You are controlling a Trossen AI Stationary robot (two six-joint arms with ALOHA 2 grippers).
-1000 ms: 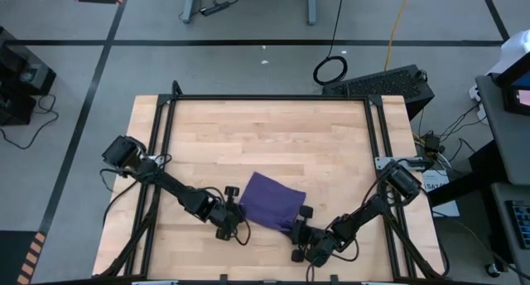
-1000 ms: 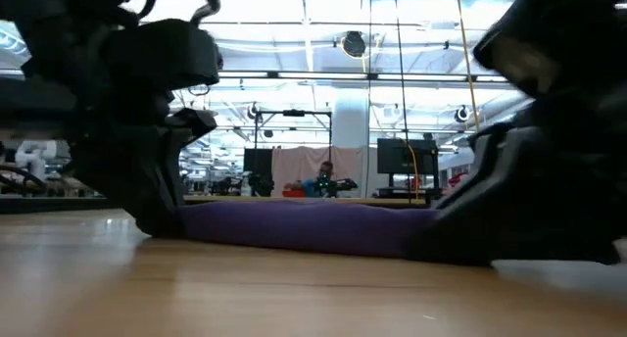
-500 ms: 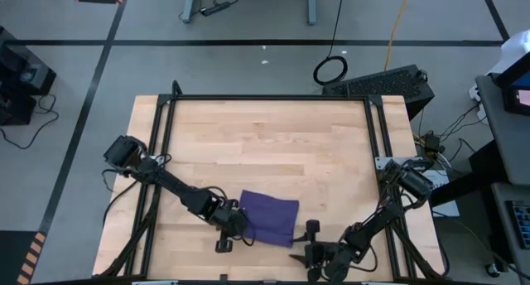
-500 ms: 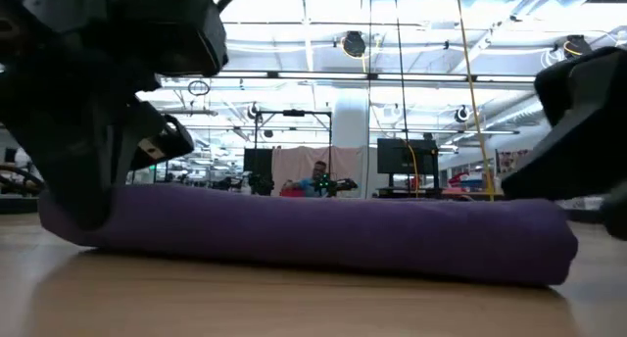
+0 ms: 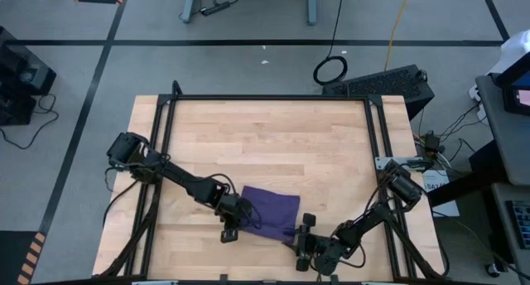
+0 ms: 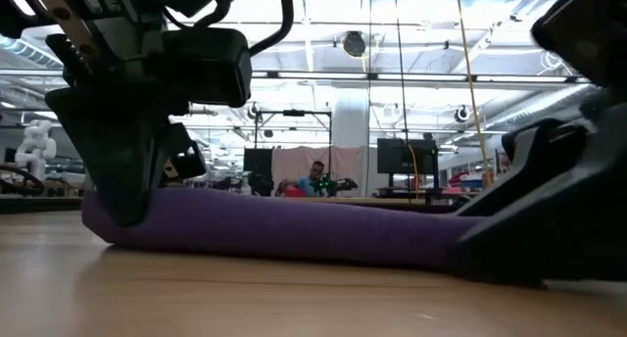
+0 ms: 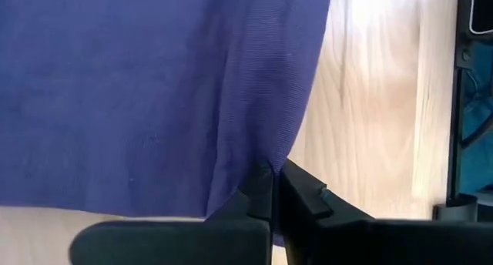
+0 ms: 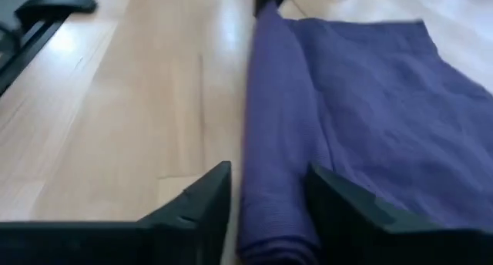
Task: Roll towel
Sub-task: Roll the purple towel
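The purple towel (image 5: 272, 206) lies flat on the wooden table near its front edge. Its near edge is doubled up into a low roll (image 8: 271, 142). It also shows in the low view (image 6: 294, 237). My left gripper (image 5: 234, 227) is shut on the roll's left end (image 7: 271, 176). My right gripper (image 5: 301, 235) is open at the roll's right end, with one finger on either side of it (image 8: 269, 199). My left gripper pinches the left end of the towel's near edge (image 7: 266, 161) between its two shut fingers, on a fold of cloth. It comes down on it from above and the left. The cloth there puckers toward the fingers and the towel stays on the table. My right gripper's fingers (image 8: 204, 199) straddle the roll's right end (image 8: 273, 219), pointing along the roll. I cannot tell whether they touch it.
A black frame (image 5: 265, 98) runs around the tabletop, with rails along the left and right sides. Bare wood (image 5: 265, 144) lies beyond the towel toward the far edge. The front edge is close behind both grippers.
The towel has turned from lying slantwise to lying square with the front edge and looks narrower, its near edge now doubled up. My right gripper drew back toward the near edge, clear of the towel, then returned to its right near end. My left gripper stayed at the left end.
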